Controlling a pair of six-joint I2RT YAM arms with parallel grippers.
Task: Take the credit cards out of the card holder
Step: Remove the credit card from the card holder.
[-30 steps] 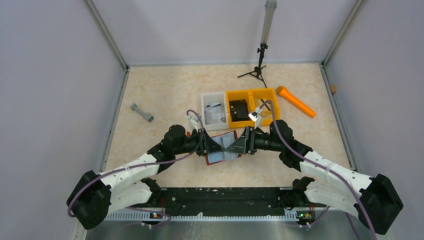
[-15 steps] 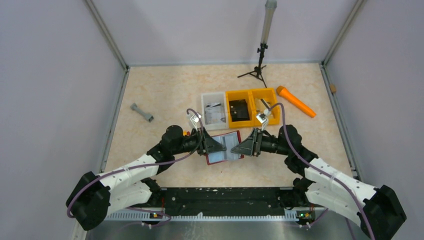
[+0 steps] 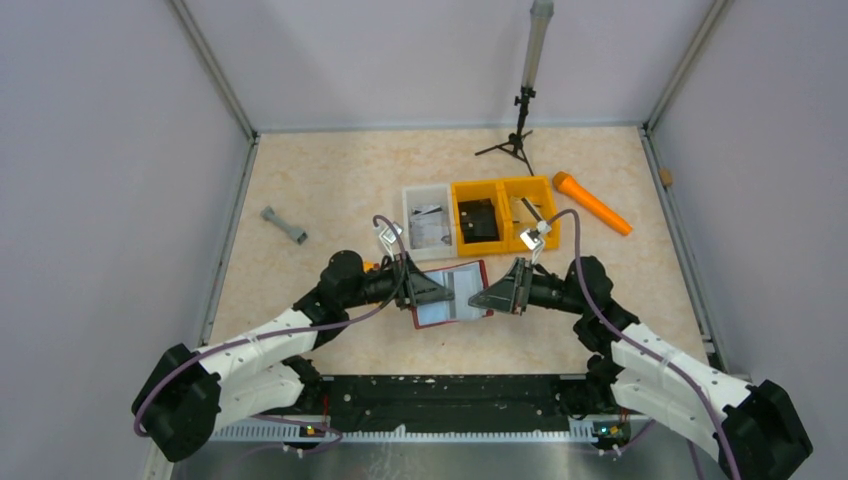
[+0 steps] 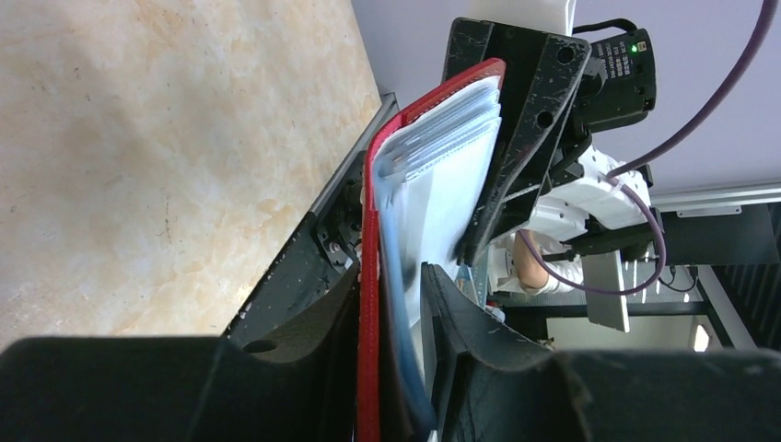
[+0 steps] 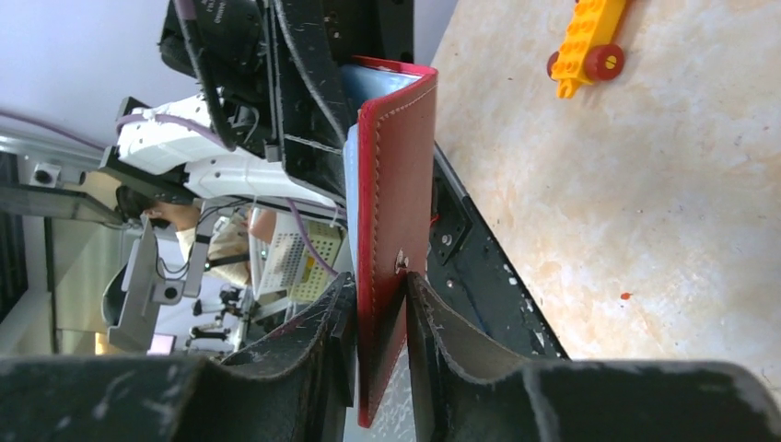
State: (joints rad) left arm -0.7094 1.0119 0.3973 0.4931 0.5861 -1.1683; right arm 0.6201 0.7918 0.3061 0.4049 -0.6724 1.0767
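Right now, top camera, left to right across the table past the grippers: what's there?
Grey dumbbell-shaped part → clear bin → orange two-compartment bin → orange handle-shaped tool → small tan block by the right rail. Card holder and tripod overlap the bins sideways, so skipped.

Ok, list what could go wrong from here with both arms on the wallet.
1. The left gripper and right gripper are both shut on the card holder, so neither is free to pull. Releasing one side may let it fold or swing.
2. The left grip pinches across the pockets, so the credit cards may be pinned in place.
3. The right gripper's fingers span the pockets and the thin red cover, which could slip.
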